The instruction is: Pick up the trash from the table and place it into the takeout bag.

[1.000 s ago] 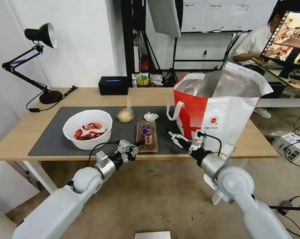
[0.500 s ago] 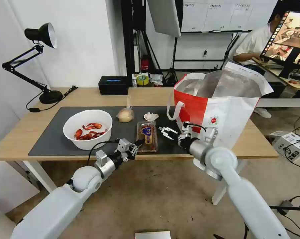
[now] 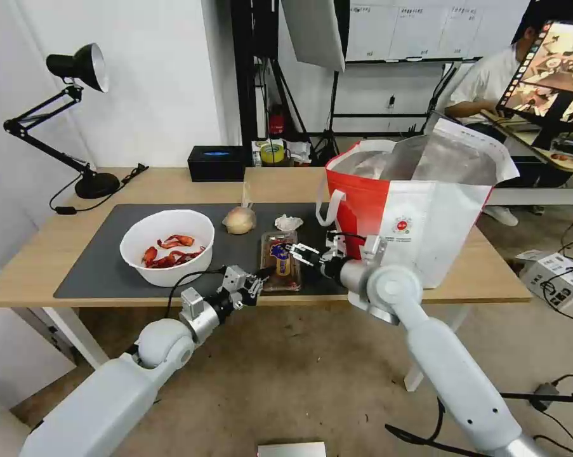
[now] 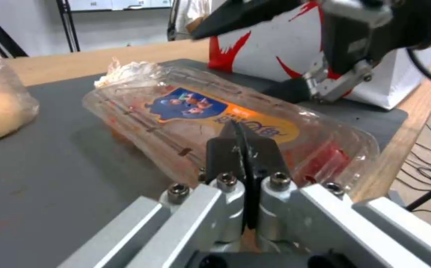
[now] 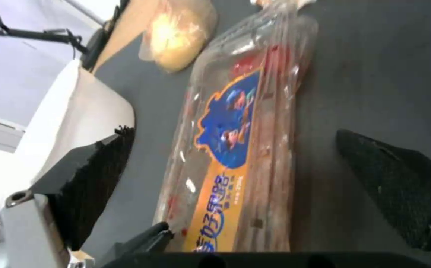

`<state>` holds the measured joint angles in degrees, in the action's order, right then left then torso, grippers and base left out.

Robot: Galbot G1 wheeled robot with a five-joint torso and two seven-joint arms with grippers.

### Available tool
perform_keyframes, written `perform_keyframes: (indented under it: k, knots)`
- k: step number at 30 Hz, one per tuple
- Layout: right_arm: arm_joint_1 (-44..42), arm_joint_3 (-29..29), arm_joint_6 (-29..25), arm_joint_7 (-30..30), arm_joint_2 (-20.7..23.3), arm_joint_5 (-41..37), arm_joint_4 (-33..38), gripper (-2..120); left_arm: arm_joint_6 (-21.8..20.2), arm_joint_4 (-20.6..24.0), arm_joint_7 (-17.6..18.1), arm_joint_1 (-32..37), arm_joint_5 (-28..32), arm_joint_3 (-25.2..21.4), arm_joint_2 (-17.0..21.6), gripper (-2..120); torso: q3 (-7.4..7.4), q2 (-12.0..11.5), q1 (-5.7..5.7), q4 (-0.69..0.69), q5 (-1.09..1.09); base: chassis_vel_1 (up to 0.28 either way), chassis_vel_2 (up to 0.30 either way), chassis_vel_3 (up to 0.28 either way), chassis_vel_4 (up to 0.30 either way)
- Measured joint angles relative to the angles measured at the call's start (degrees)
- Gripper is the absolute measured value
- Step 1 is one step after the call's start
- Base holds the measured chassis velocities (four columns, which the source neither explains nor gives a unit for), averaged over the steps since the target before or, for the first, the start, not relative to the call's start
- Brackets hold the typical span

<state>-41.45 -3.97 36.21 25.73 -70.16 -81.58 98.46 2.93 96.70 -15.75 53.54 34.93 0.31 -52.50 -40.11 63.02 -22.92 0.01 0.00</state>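
Head view: I found the right gripper (image 3: 297, 249) reaching in over the right-hand edge of the used clear food tray, fingers spread, apparently to take it by its sides. The tray lay flat on the dark mat (image 3: 96, 266) near the front edge of the tabletop (image 3: 495, 273). My left gripper (image 3: 262, 275) sat at the tray's near left corner with fingers pressed together and nothing between them; I judged it parked there, possibly to steady the tray. The white bowl of crayfish shells (image 3: 167, 246) stood to the left, the bagged bun (image 3: 239, 219) and crumpled tissue (image 3: 289, 222) just behind the tray. The takeout bag (image 3: 413, 209) stood open on the right, mouth up, just beside the working arm, so the carry should be short.

Left wrist view: the closed fingers (image 4: 243, 149) met as one dark wedge, their tip at the tray's (image 4: 225, 123) near edge; whether it touched I could not tell. The right gripper's fingers (image 4: 295, 89) hung over the far side, in front of the bag's red-and-white wall (image 4: 275, 56).

Right wrist view: the two black pads (image 5: 101, 175) straddled the labelled lid (image 5: 235, 149) across its width, well open, neither yet bearing on the plastic. The thin shell looked likely to flex under a hard squeeze.
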Motion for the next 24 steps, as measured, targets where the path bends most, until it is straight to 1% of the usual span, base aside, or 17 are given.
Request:
perform_keyframes:
  k: [12, 20, 24]
  knots:
    - [0.16, 1.13, 0.18, -0.04, -2.3, 0.3, -1.55, 100, 0.34, 0.16, 0.06, 0.62, 0.07, -0.4, -0.09, 0, 0.0, 0.0, 0.0, -0.01, 0.0, 0.0, 0.0, 0.0, 0.0]
    - [1.78, 2.17, 0.22, -0.02, -4.14, 0.86, -3.65, 100, 0.56, 0.66, 0.01, 2.07, 0.07, -2.13, 0.06, 0, 0.0, 0.0, 0.0, -0.01, -0.01, 0.0, 0.0, 0.0, 0.0]
    - [2.86, 3.06, 0.19, -0.09, -5.32, 1.1, -5.12, 100, 0.65, 1.34, -0.03, 3.47, -0.02, -3.73, 0.28, 0, 0.0, 0.0, 0.0, -0.01, 0.0, 0.0, 0.0, 0.0, 0.0]
